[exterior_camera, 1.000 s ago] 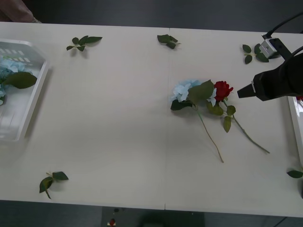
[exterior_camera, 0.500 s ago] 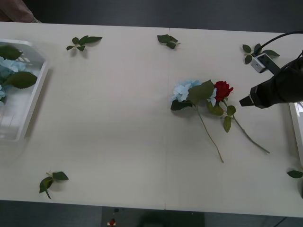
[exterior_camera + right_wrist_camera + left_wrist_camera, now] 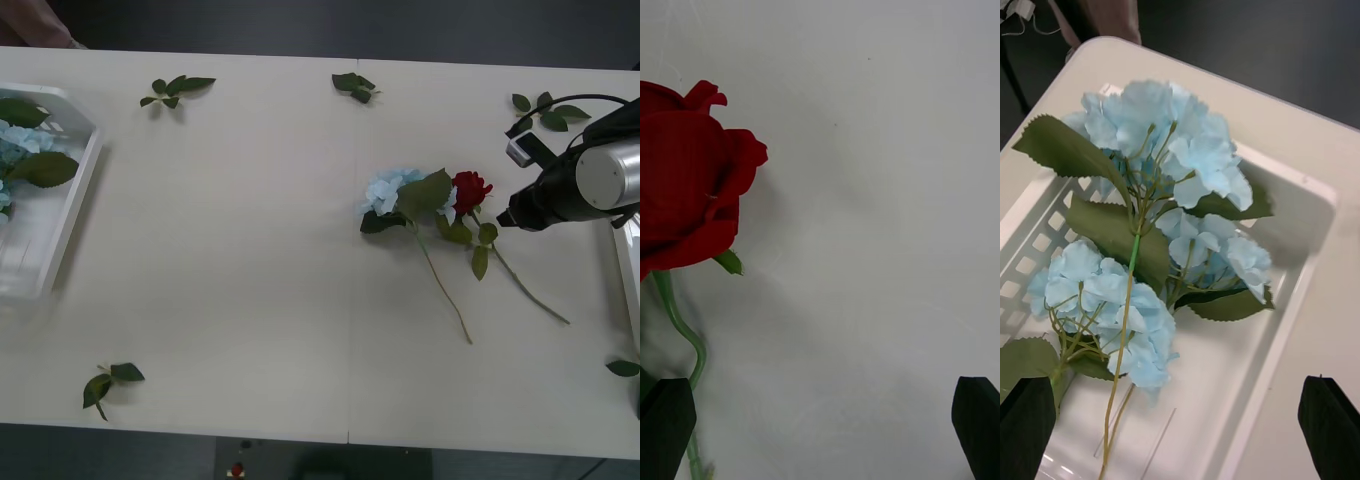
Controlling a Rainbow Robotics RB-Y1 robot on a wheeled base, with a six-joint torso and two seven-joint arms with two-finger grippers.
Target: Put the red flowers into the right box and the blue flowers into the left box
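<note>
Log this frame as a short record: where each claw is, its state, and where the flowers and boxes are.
right claw: open, beside the red flower at mid-table, not touching
left claw: open, above the left box
left box contents: blue flowers
still on table: one blue flower and the red flower, stems crossing
right box: at the table's right edge

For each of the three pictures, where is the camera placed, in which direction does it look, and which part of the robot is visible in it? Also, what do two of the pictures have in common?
Front view: above the arms, looking down at the table; the right gripper shows beside the red flower.
Right wrist view: on the right wrist, facing the red flower; its open fingers show at the corners.
Left wrist view: on the left wrist, over the left box holding blue flowers; open left gripper.
Shared: front and right wrist views both show the red flower.
</note>
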